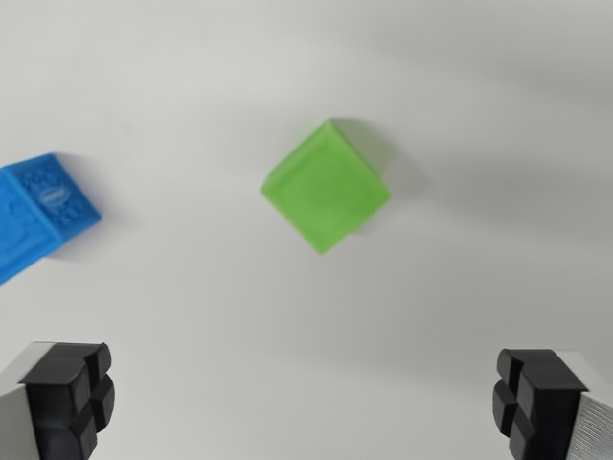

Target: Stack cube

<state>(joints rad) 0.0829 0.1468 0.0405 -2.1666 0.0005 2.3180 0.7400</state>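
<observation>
Above a white table (306, 316), the blue cube (38, 213) lies far left of the wide-spread, empty gripper (306, 402); the green cube (326, 187) sits ahead, rotated diagonally, so turning the wrist before descending should square the grasp.

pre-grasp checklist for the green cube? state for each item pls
1. End effector open: ok, fingers wide apart at the bottom corners of the wrist view.
2. Nothing held: ok, gap between the fingers is bare.
3. Green cube in view: ok, near centre, slightly blurred.
4. Cube aligned with the fingers: not ok, it sits rotated, corner towards the camera.
5. Clearance around the cube: ok, blue block lies apart at the wrist view's left edge.
6. Height above the table: cannot tell from one view.
</observation>
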